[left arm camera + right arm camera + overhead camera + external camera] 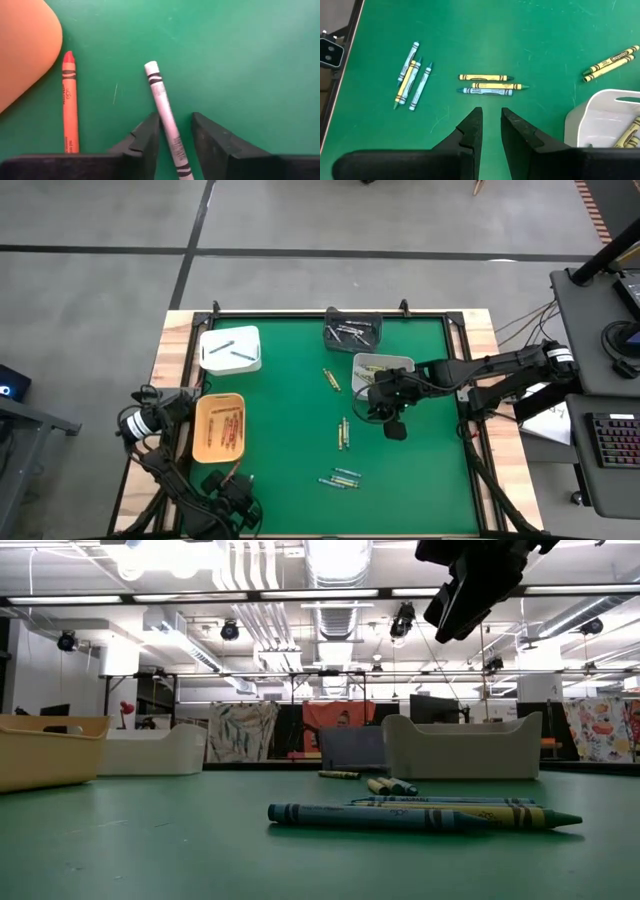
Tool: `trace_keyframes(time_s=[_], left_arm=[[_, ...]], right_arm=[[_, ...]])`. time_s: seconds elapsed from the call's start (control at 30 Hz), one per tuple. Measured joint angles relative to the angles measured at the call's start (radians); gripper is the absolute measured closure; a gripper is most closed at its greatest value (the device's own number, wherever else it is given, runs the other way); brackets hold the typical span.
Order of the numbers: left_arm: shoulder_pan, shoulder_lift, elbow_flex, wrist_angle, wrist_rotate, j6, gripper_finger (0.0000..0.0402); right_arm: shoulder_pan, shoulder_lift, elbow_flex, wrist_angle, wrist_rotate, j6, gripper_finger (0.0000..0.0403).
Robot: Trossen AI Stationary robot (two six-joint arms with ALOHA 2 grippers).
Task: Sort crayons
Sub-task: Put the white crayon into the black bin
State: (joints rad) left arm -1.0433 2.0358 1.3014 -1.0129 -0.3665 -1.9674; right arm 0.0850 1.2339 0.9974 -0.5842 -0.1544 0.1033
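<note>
Left wrist view: the left gripper (175,142) sits low on the green mat, its 2 fingers (145,142) straddling a white crayon (166,117) with a narrow gap to spare, closing but, by my reading, not yet pinching. The crayon's long axis runs nearly straight away from the gripper, slightly slanted. A red-orange crayon (70,107) lies just beside, parallel, next to the orange tray (22,45). Farther off, the right gripper (491,127) hovers above 3 crayons (487,85) near the white bin (600,120), fingers slightly parted and empty. The white crayon's near end is cut off below the fingers.
</note>
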Motion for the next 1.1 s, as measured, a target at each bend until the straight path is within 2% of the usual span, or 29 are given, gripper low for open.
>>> trace_keyframes(time_s=[0.2,0.3,0.4,0.63,0.73,0.87,0.97,1.1], left_arm=[[-0.036,0.003,-0.003,-0.004,-0.043,-0.065,0.0389],[-0.048,0.005,0.001,-0.008,-0.061,-0.099,0.0392],[-0.058,0.012,0.039,-0.018,-0.133,-0.076,0.0398],[-0.032,-0.007,0.194,-0.132,-0.407,0.12,0.04],[-0.007,-0.025,0.27,-0.126,-0.567,0.272,0.0401],[0.044,-0.042,0.404,-0.102,-0.754,0.604,0.0401],[0.1,-0.047,0.531,-0.082,-0.765,0.923,0.0401],[0.2,-0.051,0.697,-0.088,-0.692,1.359,0.0401]], right_arm=[[0.009,0.0,-0.009,0.051,-0.001,-0.025,0.0344],[0.014,0.0,-0.024,0.085,-0.001,-0.028,0.0344],[0.027,-0.002,-0.051,0.14,0.001,-0.032,0.0344],[0.082,-0.002,-0.118,0.313,0.0,-0.029,0.0344],[0.107,-0.002,-0.145,0.42,0.0,-0.052,0.0344],[0.141,0.001,-0.189,0.592,0.0,-0.117,0.0344],[0.162,0.003,-0.22,0.7,0.0,-0.158,0.0344],[0.175,0.003,-0.227,0.725,0.035,-0.19,0.0344]])
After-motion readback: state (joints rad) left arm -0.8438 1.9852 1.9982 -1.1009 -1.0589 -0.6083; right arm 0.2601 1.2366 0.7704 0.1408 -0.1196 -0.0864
